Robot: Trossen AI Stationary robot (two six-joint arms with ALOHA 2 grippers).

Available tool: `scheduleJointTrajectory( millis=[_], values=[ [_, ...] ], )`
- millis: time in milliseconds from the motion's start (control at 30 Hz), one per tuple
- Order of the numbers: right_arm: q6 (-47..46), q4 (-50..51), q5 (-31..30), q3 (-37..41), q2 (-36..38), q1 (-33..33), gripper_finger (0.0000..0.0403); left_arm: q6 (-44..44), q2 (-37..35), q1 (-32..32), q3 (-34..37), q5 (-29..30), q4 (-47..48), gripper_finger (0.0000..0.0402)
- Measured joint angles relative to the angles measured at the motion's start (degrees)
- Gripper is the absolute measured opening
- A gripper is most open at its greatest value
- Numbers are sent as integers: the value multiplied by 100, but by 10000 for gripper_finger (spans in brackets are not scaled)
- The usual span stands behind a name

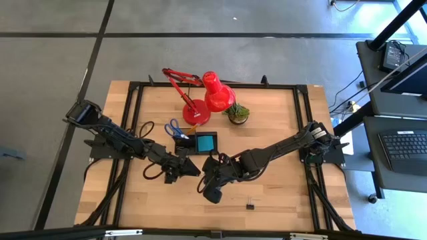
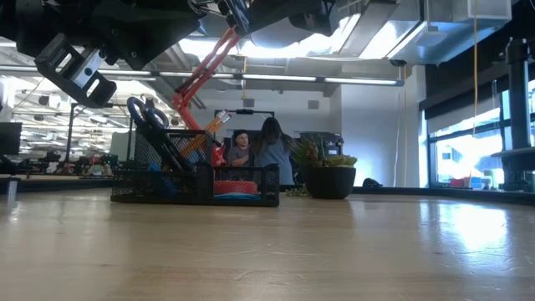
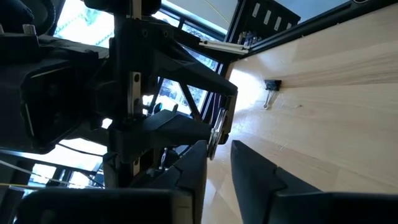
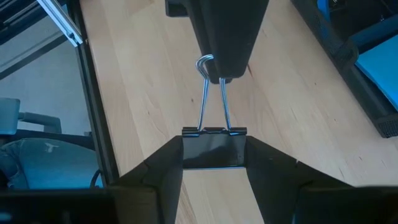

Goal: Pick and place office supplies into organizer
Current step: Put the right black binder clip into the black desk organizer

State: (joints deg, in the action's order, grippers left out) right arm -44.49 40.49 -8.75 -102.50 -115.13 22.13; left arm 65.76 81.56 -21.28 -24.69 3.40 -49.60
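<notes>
Scissors [image 1: 175, 128] and blue note pad [image 1: 206, 141] already sit in the organizer [image 1: 183, 143], the right gripper [image 4: 214, 155] holds a binder clip [image 4: 214, 148] mid-air while the left gripper [image 1: 193, 171] is closing on its wire handles, and another clip [image 1: 249, 205] waits on the counter [image 1: 280, 133].

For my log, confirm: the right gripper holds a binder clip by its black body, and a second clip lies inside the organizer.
Wrong: the high view shows the second clip on the table, outside the organizer. The right gripper does hold a binder clip by its body.
</notes>
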Motion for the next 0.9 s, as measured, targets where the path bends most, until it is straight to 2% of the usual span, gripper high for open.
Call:
scheduleJointTrajectory(
  millis=[633,900],
  values=[
    [-17,2,-2,-4,0,2,165,15,-2,0,0,-179,7,7],
    [-37,0,-2,-7,0,2,165,11,-2,0,0,-178,7,5]
  ],
)
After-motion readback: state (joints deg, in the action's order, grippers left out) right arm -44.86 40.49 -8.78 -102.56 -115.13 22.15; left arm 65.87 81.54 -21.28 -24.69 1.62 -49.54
